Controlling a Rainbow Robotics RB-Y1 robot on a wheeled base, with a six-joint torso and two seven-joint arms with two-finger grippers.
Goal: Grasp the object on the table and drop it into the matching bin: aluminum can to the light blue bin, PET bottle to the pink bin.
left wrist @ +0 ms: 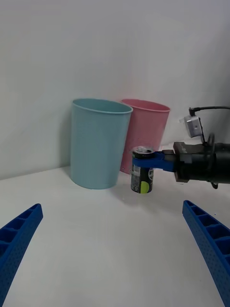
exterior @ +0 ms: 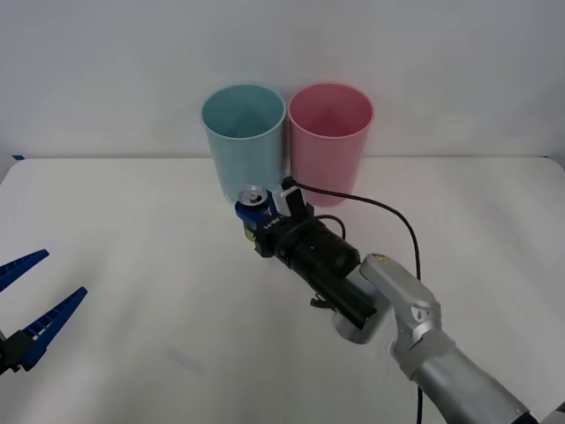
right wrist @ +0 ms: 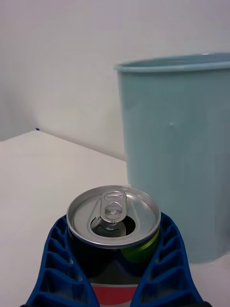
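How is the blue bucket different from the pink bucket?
The light blue bin is pale teal, while the pink bin is pink. The light blue bin stands on the robot's left, the pink bin on its right. The right gripper holds the aluminum can just in front of the light blue bin, not the pink bin. Both are tall, round, open-topped and upright on the table.

right gripper (exterior: 253, 215): extended forward, fingers clamped | left gripper (exterior: 31, 305): raised, apparently parked, fingers spread
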